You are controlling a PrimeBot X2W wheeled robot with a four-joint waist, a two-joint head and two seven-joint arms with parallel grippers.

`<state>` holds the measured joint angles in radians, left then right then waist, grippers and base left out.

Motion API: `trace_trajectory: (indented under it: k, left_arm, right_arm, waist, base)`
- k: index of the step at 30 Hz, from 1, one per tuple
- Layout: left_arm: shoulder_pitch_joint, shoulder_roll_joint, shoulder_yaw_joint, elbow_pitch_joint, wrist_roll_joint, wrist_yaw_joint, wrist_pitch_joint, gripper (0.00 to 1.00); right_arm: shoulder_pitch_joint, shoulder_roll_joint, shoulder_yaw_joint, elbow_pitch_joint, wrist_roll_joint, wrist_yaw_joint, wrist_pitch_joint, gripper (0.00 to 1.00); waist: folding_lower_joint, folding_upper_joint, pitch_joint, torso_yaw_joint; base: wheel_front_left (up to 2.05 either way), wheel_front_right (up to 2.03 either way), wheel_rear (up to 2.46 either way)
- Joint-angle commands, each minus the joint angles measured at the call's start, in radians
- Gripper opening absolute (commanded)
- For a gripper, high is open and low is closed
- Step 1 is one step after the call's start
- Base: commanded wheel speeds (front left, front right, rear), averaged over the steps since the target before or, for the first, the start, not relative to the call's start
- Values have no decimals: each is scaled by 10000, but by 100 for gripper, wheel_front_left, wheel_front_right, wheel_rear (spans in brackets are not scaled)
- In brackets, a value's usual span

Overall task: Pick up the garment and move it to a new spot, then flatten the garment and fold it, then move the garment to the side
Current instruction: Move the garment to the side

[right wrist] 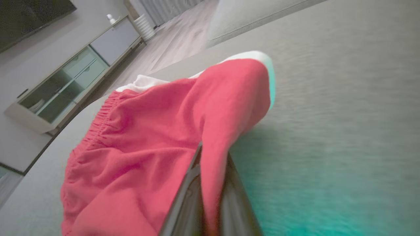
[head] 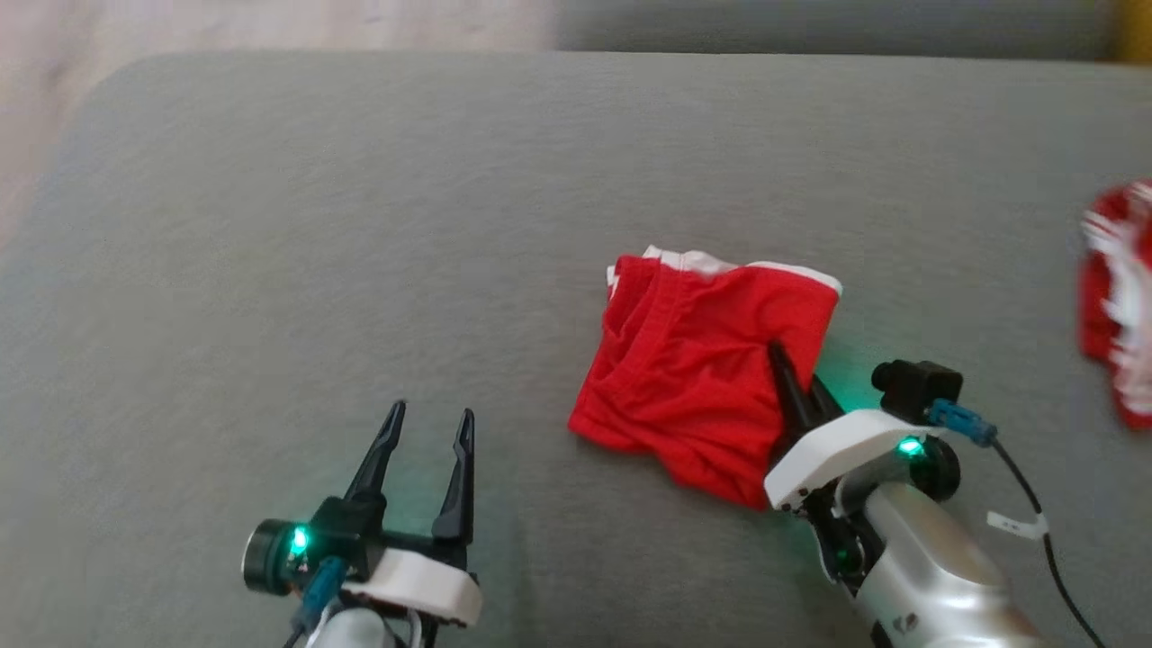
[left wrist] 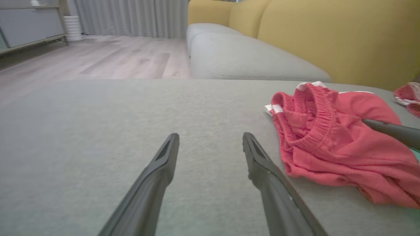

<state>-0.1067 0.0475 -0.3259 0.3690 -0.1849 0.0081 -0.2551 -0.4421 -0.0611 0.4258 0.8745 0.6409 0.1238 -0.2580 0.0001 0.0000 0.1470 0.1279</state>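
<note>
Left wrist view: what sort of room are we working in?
Most likely a home living room: a yellow-backed sofa with grey seat cushions, a wood-look floor, and a low grey cabinet.

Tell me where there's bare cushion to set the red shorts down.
Widest bare patch: grey cushion left of the red shorts, beyond the open left gripper. A strip also runs behind the shorts. Crowded on the right: the right gripper pinches the shorts, another red garment nearby.
</note>
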Motion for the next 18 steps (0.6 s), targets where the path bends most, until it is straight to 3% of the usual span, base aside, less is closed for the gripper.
trace_trajectory:
  k: [1,6,10,14,18]
  left_arm:
    - [-538,28,219,-281,31,-27,-67,100]
    - [-827,28,39,-199,53,-86,-67,100]
    - [-1051,28,-75,-148,23,-199,-67,100]
    - [-1166,28,-235,-63,-37,-270,-67,100]
    - [-1197,28,-387,10,-4,-350,-67,100]
  right_arm:
    - [-88,109,245,-318,-38,69,-38,0]
    - [-79,109,645,-544,4,69,-38,0]
    - [-146,109,777,-653,-33,69,-38,0]
    - [-306,109,751,-544,-358,69,-38,0]
    - [-832,109,613,-147,-1056,69,-38,0]
  waist:
    - [-1,0,-236,-1760]
    - [-1,0,-65,-3646]
    - [-1,0,203,-4546]
    - [-1,0,434,-4829]
    - [-1,0,622,-4655]
  base:
    - [0,0,0]
    - [0,0,0]
    - [0,0,0]
    - [0,0,0]
    - [0,0,0]
